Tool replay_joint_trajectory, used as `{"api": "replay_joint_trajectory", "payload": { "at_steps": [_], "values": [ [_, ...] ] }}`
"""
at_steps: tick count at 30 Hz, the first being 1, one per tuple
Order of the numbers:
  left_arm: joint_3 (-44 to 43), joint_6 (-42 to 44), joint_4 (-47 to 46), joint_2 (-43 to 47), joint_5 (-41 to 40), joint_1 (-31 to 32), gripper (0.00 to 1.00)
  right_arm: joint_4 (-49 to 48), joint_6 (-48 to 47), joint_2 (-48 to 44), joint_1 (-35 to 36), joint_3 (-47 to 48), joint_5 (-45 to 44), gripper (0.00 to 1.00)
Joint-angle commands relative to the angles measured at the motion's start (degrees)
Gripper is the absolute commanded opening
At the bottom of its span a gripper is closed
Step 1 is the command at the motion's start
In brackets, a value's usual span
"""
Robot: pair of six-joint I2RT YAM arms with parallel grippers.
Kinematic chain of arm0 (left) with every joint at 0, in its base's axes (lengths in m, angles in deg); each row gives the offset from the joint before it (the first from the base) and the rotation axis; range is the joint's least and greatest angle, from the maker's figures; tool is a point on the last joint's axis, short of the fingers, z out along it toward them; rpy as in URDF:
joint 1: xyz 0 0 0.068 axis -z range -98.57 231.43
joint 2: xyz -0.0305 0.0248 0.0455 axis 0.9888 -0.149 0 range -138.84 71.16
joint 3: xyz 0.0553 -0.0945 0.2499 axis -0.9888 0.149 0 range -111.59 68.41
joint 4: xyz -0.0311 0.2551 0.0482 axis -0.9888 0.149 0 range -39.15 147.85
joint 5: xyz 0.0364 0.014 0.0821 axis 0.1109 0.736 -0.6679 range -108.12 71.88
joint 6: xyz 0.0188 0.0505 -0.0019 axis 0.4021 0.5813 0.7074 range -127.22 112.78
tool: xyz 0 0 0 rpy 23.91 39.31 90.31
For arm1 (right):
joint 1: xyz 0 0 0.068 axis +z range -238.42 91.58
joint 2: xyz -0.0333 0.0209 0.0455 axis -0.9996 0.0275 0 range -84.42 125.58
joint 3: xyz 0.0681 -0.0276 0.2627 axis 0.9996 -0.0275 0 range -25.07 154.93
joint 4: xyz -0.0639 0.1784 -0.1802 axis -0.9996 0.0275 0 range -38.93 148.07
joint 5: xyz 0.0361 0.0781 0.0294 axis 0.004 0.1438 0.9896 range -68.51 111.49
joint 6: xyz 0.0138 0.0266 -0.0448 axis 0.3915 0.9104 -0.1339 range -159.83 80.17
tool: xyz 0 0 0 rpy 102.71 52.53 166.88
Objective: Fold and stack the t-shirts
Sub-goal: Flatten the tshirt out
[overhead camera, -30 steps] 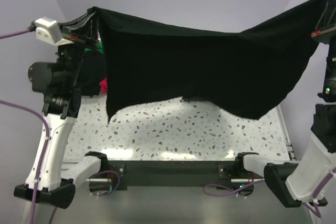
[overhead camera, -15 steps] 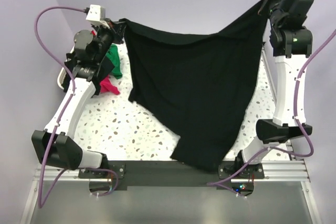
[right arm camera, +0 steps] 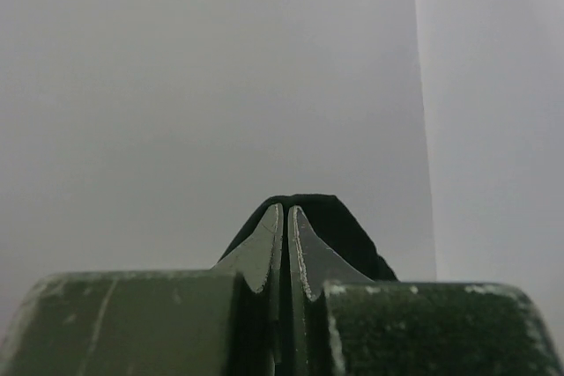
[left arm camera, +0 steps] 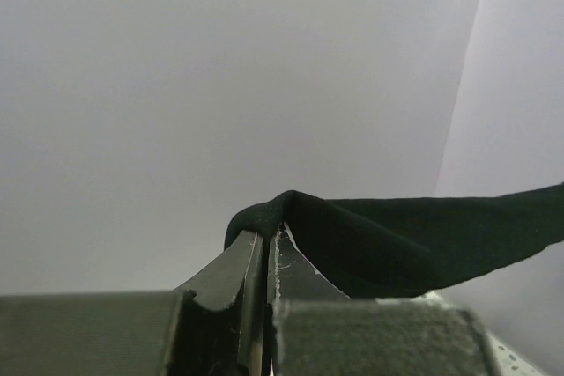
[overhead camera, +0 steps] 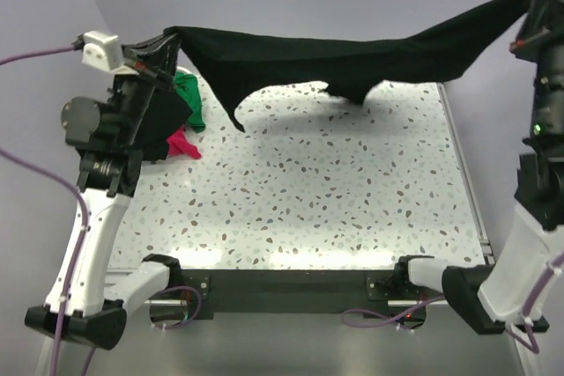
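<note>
**Speckled worktop** (overhead camera: 335,200): a flat, glossy white surface flecked with grey and brown, and the broadest thing in view.

**Black cloth t-shirt** (overhead camera: 352,52): soft and matte, hanging above the worktop's far side. It is stretched into a long, sagging band between my two arms. One pointed flap droops left of centre and a shorter fold dips at the middle. I cannot tell whether that fold touches the worktop.

**Crumpled heap, far left of the worktop**: a green cloth t-shirt (overhead camera: 189,101) with a red cloth garment (overhead camera: 182,143) just nearer. Both are partly hidden behind my left arm.

**My left fingers** (left arm camera: 265,242): dark, wedge-shaped and pressed together, pinching a bunched edge at the band's left end.

**My right fingers** (right arm camera: 285,216): the same shape and likewise clamped tight, pinching the black cloth t-shirt at its right end, which shows as a small dark hump over their tips.
</note>
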Motion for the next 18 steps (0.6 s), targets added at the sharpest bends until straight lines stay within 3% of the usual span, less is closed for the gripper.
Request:
{"api": "replay_joint_trajectory", "payload": {
  "at_steps": [1, 9, 13, 18],
  "values": [
    [-0.9, 2.1, -0.2, 4.6, 0.1, -0.5, 0.00, -4.0, -1.6, -2.4, -0.3, 1.2, 0.6, 0.00],
    [-3.0, 1.5, -2.7, 6.1, 2.5, -0.4, 0.00, -7.8, -2.2, -3.3, -0.3, 2.7, 0.6, 0.00],
    [-5.3, 1.1, -3.1, -1.8, 2.6, -0.5, 0.00, -8.7, -1.2, 2.1, -0.2, 2.3, 1.6, 0.00],
    [-6.1, -0.3, -4.2, -18.4, 0.7, -1.1, 0.00, -11.6, 0.8, 12.1, -0.3, -2.4, 2.0, 0.00]
  ]
}}
